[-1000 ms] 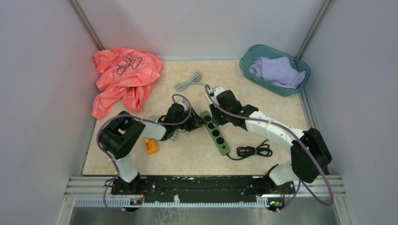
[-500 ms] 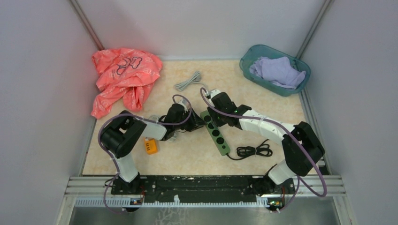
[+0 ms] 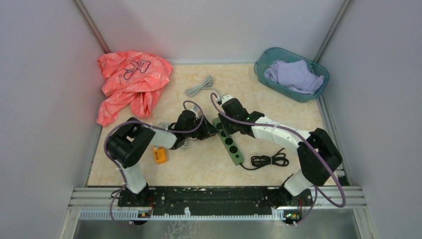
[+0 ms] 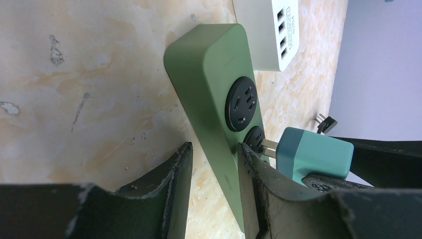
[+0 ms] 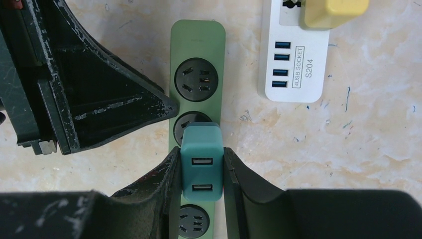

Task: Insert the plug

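Observation:
A green power strip (image 3: 230,144) lies on the table and shows in both wrist views (image 4: 214,74) (image 5: 197,40). My right gripper (image 5: 200,172) (image 3: 225,127) is shut on a teal USB charger plug (image 5: 201,159) held over the strip's second socket. In the left wrist view the plug (image 4: 313,154) has its metal prongs at that socket, partly bare. My left gripper (image 4: 214,184) (image 3: 209,131) is part open around the strip's side edge, one finger (image 4: 254,189) on the socket face.
A white USB socket strip (image 5: 296,59) with a yellow plug lies just beyond the green one. An orange object (image 3: 159,155), a pink cloth (image 3: 132,82), a grey cable (image 3: 199,85), a coiled black cord (image 3: 268,160) and a teal basket (image 3: 263,62) with a lavender cloth surround the arms.
My right arm has lowered slightly, bringing the teal plug onto the strip's second socket. The left arm and the strip have not moved.

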Controlling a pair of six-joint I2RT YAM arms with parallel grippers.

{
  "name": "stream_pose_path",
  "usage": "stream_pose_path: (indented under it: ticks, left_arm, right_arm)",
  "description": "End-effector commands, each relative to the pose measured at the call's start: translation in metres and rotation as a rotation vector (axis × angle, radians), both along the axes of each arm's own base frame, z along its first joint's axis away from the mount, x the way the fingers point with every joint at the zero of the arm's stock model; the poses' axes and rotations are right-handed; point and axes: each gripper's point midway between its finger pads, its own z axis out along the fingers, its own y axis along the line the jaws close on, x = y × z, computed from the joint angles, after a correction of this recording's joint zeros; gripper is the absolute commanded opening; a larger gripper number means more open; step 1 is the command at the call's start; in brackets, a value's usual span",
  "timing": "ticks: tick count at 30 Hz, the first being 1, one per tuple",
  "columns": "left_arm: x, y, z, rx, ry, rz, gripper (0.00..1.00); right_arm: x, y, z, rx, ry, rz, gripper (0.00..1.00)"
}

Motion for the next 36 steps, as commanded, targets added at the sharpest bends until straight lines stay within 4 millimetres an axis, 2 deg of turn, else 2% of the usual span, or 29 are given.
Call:
stream_pose_path:
  ticks: [1, 15, 23, 26, 28, 36]
  left_arm:
    - [0.001, -0.001, -0.004, 0.000, 0.007, -0.009, 0.44]
    - [0.001, 0.000, -0.003, 0.004, 0.004, -0.007, 0.45]
    - [0.001, 0.000, -0.005, 0.005, 0.010, -0.008, 0.45]
    - [0.001, 0.000, -0.006, 0.005, 0.013, -0.006, 0.45]
    - [0.001, 0.000, -0.006, 0.005, 0.013, -0.007, 0.45]
    - [0.000, 0.000, -0.008, 0.008, 0.018, -0.005, 0.44]
  right_arm:
    - [0.015, 0.016, 0.020, 0.043, -0.065, -0.014, 0.00]
    - [0.006, 0.011, -0.004, -0.021, 0.007, -0.005, 0.00]
    - [-0.011, -0.009, -0.041, -0.169, 0.077, 0.001, 0.00]
    - [-0.016, -0.015, -0.045, -0.210, 0.081, 0.002, 0.00]
    - [-0.022, -0.021, -0.060, -0.250, 0.106, 0.002, 0.00]
    - [-0.033, -0.043, -0.076, -0.308, 0.128, -0.035, 0.00]
